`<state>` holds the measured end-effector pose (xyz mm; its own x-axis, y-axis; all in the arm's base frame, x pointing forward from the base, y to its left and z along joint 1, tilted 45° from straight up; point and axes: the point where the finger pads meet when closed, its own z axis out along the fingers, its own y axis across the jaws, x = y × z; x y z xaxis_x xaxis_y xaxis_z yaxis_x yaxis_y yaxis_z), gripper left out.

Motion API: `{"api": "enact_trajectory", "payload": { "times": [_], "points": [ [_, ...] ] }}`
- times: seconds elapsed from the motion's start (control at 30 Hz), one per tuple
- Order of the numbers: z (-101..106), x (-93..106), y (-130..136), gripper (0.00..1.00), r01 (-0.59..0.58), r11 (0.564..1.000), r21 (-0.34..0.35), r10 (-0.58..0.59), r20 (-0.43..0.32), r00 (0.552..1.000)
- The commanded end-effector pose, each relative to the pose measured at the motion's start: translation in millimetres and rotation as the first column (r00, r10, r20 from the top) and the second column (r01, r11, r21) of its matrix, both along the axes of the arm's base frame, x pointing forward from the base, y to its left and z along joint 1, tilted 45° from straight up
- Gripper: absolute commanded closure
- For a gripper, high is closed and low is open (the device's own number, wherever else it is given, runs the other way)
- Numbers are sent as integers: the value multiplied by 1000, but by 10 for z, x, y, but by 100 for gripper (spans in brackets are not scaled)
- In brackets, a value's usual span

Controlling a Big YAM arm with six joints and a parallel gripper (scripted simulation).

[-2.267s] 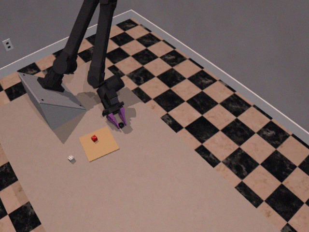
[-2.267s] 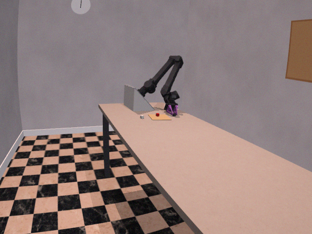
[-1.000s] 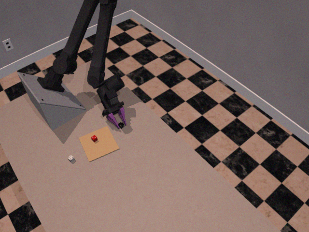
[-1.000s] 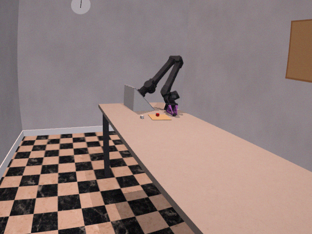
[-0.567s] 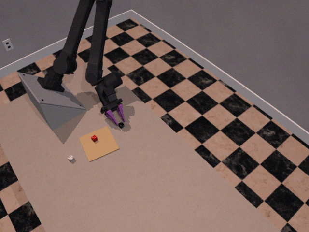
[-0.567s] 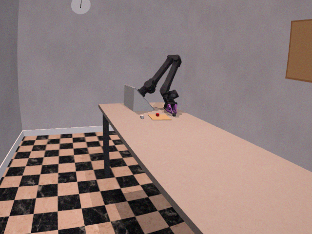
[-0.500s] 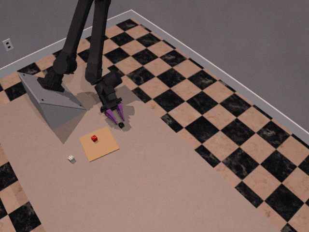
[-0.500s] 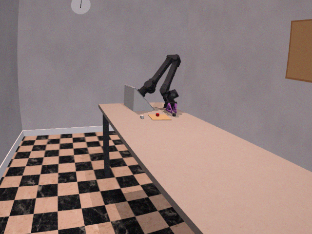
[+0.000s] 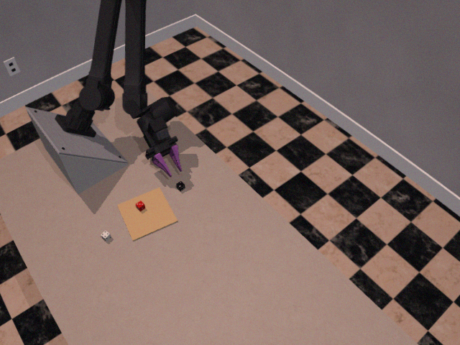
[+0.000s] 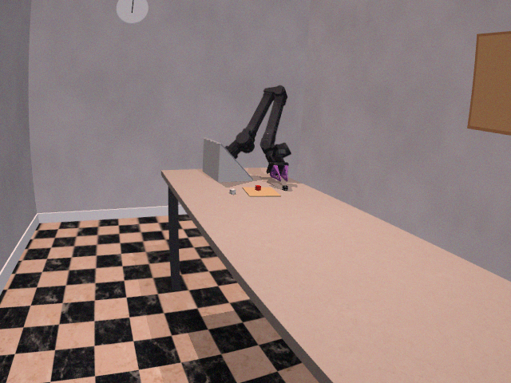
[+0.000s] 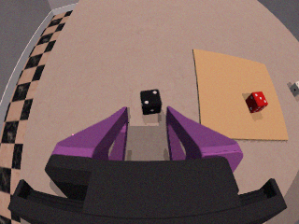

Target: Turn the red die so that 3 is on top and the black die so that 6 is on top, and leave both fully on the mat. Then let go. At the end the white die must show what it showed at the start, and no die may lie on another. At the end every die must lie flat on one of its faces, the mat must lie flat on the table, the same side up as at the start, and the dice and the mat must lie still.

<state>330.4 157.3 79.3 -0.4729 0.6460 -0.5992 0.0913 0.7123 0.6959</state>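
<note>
Black die [image 9: 180,185] [image 10: 285,187] [image 11: 150,102]: on the bare desk [image 9: 230,267] [image 10: 330,255] [image 11: 107,51], off the mat; upper face in the wrist view bears two pips, so 6 is not on top.

Jaws [image 9: 176,173] [image 10: 282,180], purple: partly spread, nothing between them; in the wrist view the black die lies just beyond the tips, near the middle of the gap, apart from both; the top view likewise puts it just past the tips.

Mat [image 9: 152,223] [image 10: 263,193] [image 11: 224,93], yellow-orange: flat on the desk, beside the black die and apart from it.

Red die [image 9: 139,205] [image 10: 258,187] [image 11: 256,102]: on the mat, well inside its edges; top count too small to read surely.

White die [image 9: 106,235] [image 10: 232,191] [image 11: 296,88]: on the desk, beyond the mat's far side from the black die; to be left alone.

Step in hand, by judgement: turning the black die, the task unfinished; next move likely calls for lining the jaws up astride it, closing, then rolling it towards 6 and carrying it to the mat; an off-centre approach could nudge it away.
</note>
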Motion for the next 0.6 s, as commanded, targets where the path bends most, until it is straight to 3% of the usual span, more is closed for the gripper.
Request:
{"api": "enact_trajectory", "payload": {
  "times": [0.0, 0.23, 0.43, 0.57],
  "points": [
    [-12, 10, -21, 65, 14, 1000, 6, -14, -13, 1000],
    [127, 19, -170, 65, 15, 1000, -7, -15, 1, 1000],
    [464, 115, -309, 65, 15, 1000, 5, -15, 28, 1000],
    [534, 117, -364, 65, 14, 1000, 5, -15, 30, 999]
  ]
}}
